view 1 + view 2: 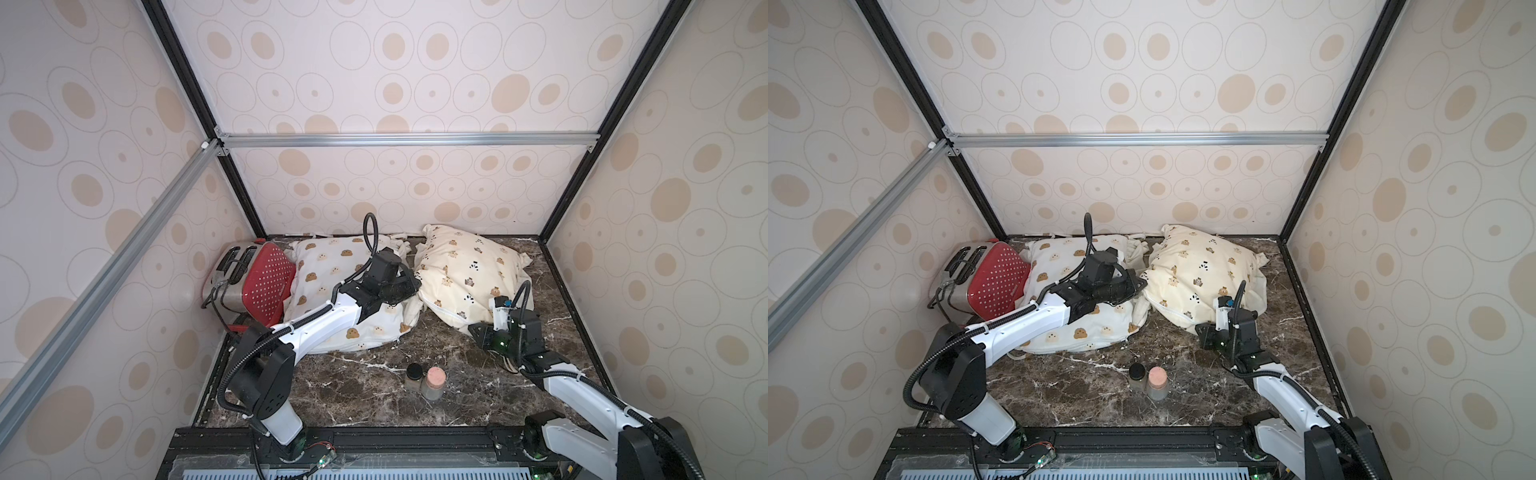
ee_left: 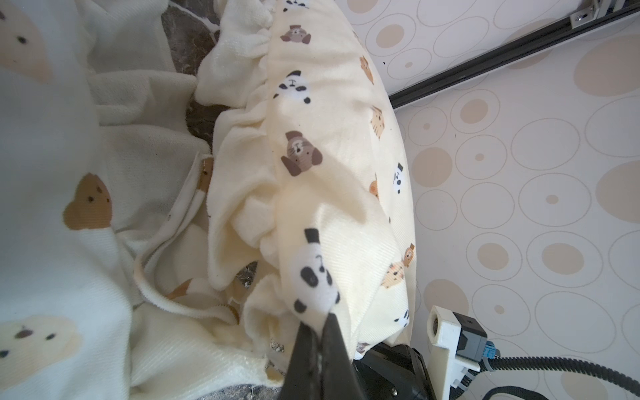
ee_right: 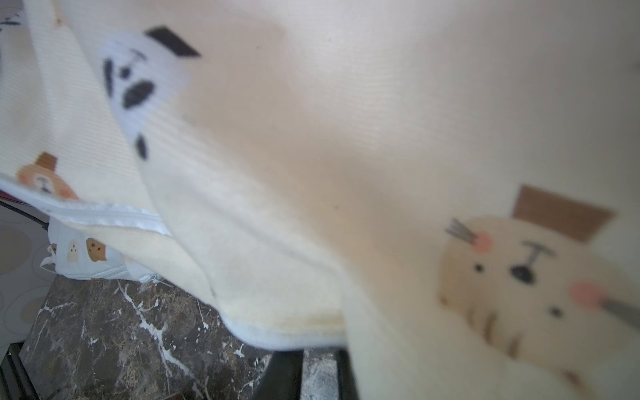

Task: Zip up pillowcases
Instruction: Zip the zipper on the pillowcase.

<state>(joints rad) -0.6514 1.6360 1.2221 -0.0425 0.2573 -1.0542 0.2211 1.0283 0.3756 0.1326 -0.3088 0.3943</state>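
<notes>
Pinching a thin fold of the cream-yellow ruffle-edged fabric pillowcase [image 2: 311, 138] at a panda print, the left fingers [image 2: 337, 349] are pressed together at the lower centre of the left wrist view. That hold is slight; a hard tug along the white zipper [image 3: 114, 214] could pull the cloth free. The right fingers [image 3: 284, 374], at the bottom edge of the right wrist view, show a gap, but hem hides their tips, so I cannot tell whether they grip anything; they might catch ruffle instead of the pull. In both top views this pillowcase lies right of centre on the dark marble tabletop [image 1: 353, 386], beside the white bear-face pillowcase [image 1: 320, 266].
</notes>
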